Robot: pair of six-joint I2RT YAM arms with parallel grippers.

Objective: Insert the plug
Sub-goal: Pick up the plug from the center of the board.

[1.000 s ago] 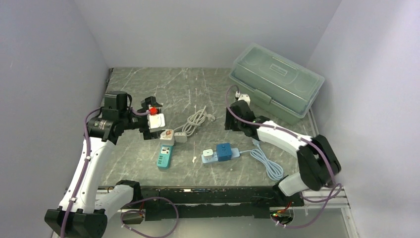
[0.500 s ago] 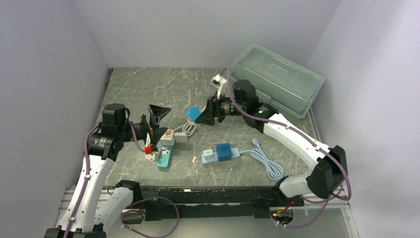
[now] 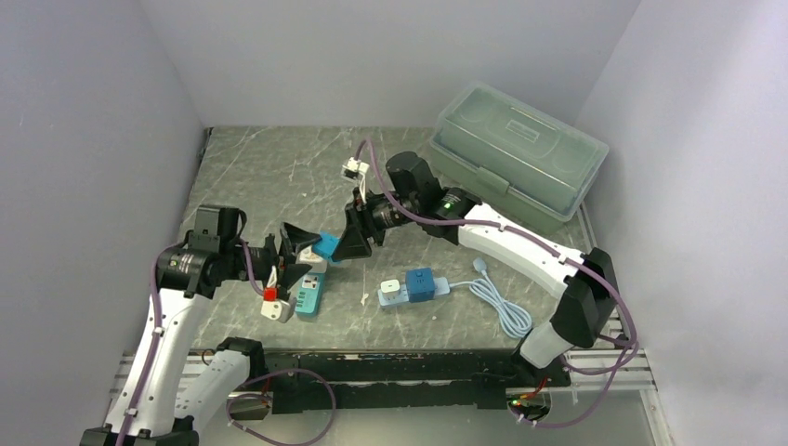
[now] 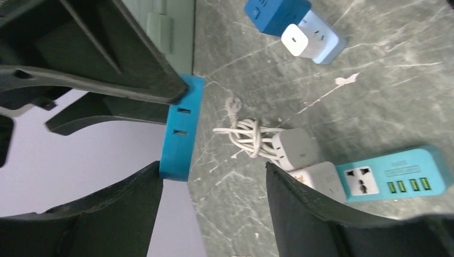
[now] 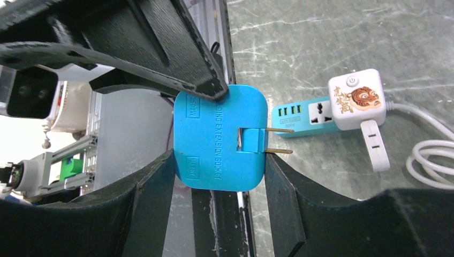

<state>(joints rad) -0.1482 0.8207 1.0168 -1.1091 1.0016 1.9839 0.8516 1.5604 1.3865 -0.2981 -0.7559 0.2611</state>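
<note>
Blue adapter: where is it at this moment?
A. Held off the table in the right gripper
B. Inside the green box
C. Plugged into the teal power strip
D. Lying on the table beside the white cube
A: in the right wrist view the blue adapter sits pinched between the two fingers of the right gripper, its prongs bare, with the table behind it.

Blue plug [image 5: 219,139] between fingers [image 5: 160,43]: smooth matt plastic | prongs [image 5: 279,130]: bright brass-coloured metal | fingers: matt black plastic | worktop [image 5: 321,43]: grey veined, stone-like, faint sheen
</note>
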